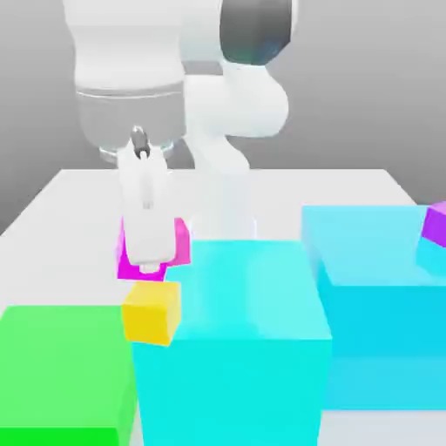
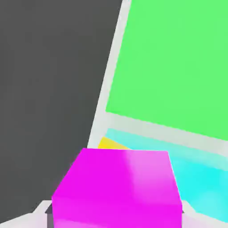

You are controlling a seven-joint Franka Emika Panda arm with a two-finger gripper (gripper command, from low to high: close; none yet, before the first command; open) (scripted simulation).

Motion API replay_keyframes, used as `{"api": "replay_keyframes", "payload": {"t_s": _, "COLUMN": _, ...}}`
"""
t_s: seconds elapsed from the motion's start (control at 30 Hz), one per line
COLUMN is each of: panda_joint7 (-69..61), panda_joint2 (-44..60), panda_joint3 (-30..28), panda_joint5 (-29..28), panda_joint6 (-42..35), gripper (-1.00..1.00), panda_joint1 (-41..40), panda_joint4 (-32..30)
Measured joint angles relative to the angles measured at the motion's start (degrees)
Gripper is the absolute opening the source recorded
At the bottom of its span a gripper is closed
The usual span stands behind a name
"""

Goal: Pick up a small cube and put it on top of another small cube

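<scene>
the white arm reaches down near the middle of the exterior view, and its gripper [image 1: 146, 261] hangs near two small cubes. a magenta cube [image 1: 179, 244] sits right at the gripper's tip, partly hidden behind the white finger [image 1: 146, 228], and it is behind a small yellow cube [image 1: 152, 311]. the magenta cube's underside appears clear of the yellow cube's top face, with the magenta cube sitting a little behind and toward the exterior view's left of the yellow one.

in the hand view the magenta cube [image 2: 116, 189] lies just below the camera, between the pale ends of the fingers [image 2: 38, 214]. a corner of the yellow cube [image 2: 109, 144] peeks out from beyond it. whether the fingers are pinching the magenta cube or standing slightly off its sides, i cannot tell from either view.

the yellow cube stands on top of a large cyan block [image 1: 239, 340], at its front corner toward the exterior view's left. a large green block [image 1: 61, 370] lies low on the exterior view's left, near the yellow cube. in the hand view the green block [image 2: 173, 62] and the cyan block [image 2: 196, 171] lie beyond the magenta cube, with a pale strip of counter [image 2: 156, 127] between them.

a second cyan block [image 1: 375, 296] stands behind the first on the exterior view's right, and a purple cube [image 1: 435, 224] sits on its top at the far edge of that view. the white counter [image 1: 331, 187] stretches back to a grey backdrop.
</scene>
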Motion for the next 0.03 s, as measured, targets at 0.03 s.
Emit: {"api": "replay_keyframes", "payload": {"t_s": 0.03, "panda_joint7": 0.0, "panda_joint2": 0.0, "panda_joint3": 0.0, "panda_joint5": 0.0, "panda_joint6": 0.0, "gripper": 1.00, "panda_joint1": 0.0, "panda_joint4": 0.0}}
